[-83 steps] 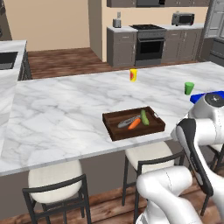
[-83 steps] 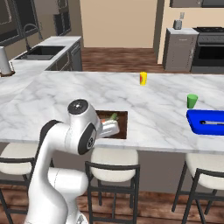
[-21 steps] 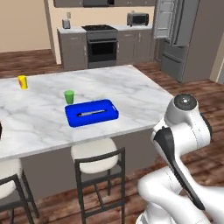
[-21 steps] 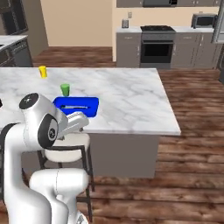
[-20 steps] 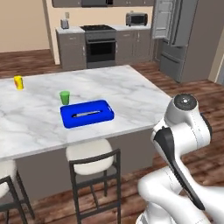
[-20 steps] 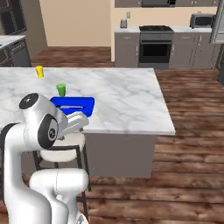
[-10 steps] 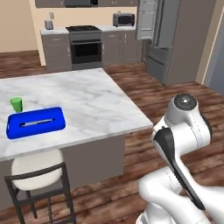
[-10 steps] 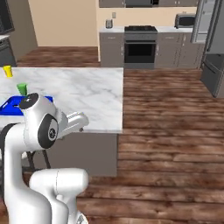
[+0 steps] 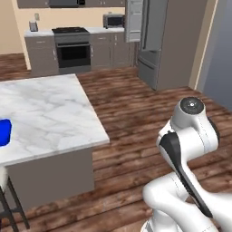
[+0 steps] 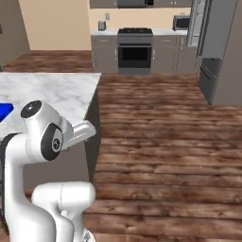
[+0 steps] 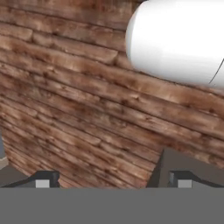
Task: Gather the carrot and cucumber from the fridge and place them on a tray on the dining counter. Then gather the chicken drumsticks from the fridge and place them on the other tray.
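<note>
The dining counter [image 9: 50,115] is found at the left of both base views, with a tray [image 9: 3,132] on it at the frame's left edge. The fridge [image 9: 156,41] is set at upper right, the oven [image 9: 72,50] at upper centre.

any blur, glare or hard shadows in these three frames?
Left base view: soft overall, the oven and fridge edges smeared, no glare on the marble counter. Right base view: flat even light, only a faint shade under the counter edge. Hand view: floor planks slightly blurred, open end effector tips dark, no cast shadow.
</note>
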{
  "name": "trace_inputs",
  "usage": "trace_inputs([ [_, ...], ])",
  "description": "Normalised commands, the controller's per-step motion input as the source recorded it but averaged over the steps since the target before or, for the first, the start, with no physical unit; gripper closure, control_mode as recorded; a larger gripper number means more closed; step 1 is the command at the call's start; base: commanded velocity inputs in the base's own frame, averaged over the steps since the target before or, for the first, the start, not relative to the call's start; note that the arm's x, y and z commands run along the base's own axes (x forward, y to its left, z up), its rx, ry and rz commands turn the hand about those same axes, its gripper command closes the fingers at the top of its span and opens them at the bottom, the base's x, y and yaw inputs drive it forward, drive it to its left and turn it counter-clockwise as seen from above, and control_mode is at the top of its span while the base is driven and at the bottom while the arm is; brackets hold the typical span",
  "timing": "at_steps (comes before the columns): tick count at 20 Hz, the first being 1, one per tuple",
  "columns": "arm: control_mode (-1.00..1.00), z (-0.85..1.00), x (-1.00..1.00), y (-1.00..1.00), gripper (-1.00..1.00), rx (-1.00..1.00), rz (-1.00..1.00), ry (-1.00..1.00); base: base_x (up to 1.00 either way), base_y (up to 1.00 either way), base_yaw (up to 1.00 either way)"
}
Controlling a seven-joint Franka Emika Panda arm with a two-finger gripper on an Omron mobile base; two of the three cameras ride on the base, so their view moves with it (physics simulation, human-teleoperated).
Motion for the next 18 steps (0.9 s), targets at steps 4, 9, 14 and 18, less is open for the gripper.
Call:
trace_inputs([
  [4,1.00,0.00,0.00,0.00,-1.00,0.00,0.00,0.00,0.32,-0.86,0.00],
  [9,1.00,0.00,0.00,0.00,-1.00,0.00,0.00,0.00,0.57,-0.50,-0.01],
  [14,1.00,0.00,0.00,0.00,-1.00,0.00,0.00,0.00,0.81,-0.08,-0.01],
  [18,1.00,0.00,0.00,0.00,-1.00,0.00,0.00,0.00,0.80,-0.08,0.00],
])
